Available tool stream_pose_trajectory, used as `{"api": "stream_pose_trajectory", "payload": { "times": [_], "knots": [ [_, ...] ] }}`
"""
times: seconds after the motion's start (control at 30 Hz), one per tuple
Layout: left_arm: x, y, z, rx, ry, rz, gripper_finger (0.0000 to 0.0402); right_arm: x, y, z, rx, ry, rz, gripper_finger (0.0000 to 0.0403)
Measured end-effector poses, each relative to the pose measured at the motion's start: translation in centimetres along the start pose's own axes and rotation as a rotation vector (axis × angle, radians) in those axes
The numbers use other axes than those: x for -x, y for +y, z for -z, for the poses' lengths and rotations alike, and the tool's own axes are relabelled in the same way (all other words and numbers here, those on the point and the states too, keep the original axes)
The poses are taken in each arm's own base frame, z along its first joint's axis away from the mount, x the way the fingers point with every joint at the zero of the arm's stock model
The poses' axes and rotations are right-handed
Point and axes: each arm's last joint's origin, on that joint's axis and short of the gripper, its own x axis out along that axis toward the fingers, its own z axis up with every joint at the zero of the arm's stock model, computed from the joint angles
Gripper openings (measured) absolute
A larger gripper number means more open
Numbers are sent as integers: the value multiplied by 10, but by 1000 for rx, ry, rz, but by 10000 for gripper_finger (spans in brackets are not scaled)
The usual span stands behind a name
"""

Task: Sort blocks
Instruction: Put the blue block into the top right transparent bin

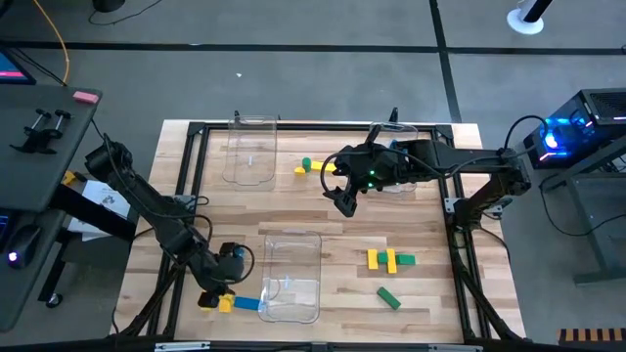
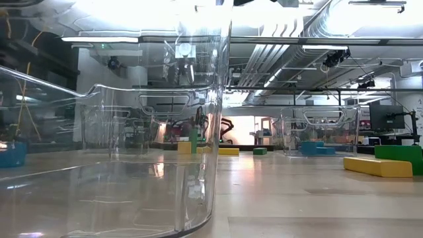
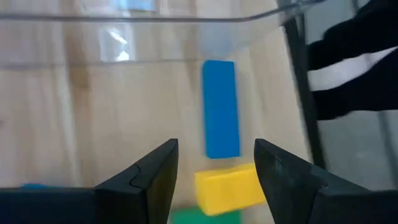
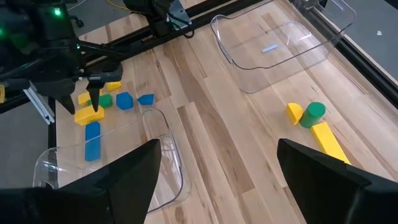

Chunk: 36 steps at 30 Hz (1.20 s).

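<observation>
My left gripper (image 1: 217,293) is open, low at the table's near left, over a small heap of blocks. In the left wrist view its fingers (image 3: 216,152) stand on either side of a yellow block (image 3: 227,186), with a blue bar (image 3: 221,116) lying just beyond and a green block (image 3: 205,216) under the view's edge. The right wrist view shows more of the heap: blue pieces (image 4: 124,101) and a green one (image 4: 104,101). My right gripper (image 1: 344,203) is open, raised over the table's middle. A green round block (image 4: 314,112) and yellow blocks (image 4: 328,142) lie near it.
Three clear bins stand on the table: far left (image 1: 249,149), far right (image 1: 396,156) partly under my right arm, and near middle (image 1: 290,277) right beside the left gripper. Yellow and green blocks (image 1: 386,259) and a green bar (image 1: 389,297) lie at the near right.
</observation>
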Motion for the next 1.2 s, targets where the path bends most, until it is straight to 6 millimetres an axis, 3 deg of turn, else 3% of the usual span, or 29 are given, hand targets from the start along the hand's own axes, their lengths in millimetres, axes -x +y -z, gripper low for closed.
{"api": "stream_pose_trajectory", "payload": {
  "times": [0.13,0.43,1.03,1.13,1.2],
  "knots": [
    [0,12,8,-24,45,-163,198,0,0,0,0,0,0,318],
    [-3,10,14,-183,101,-173,198,0,0,0,-1,0,0,318],
    [-51,15,28,-114,305,-288,197,-10,1,1,2,18,9,318],
    [-53,14,27,-116,307,-268,173,-11,1,2,4,32,14,318],
    [-50,13,26,-111,295,-254,128,-11,1,2,4,30,13,318]
  ]
}}
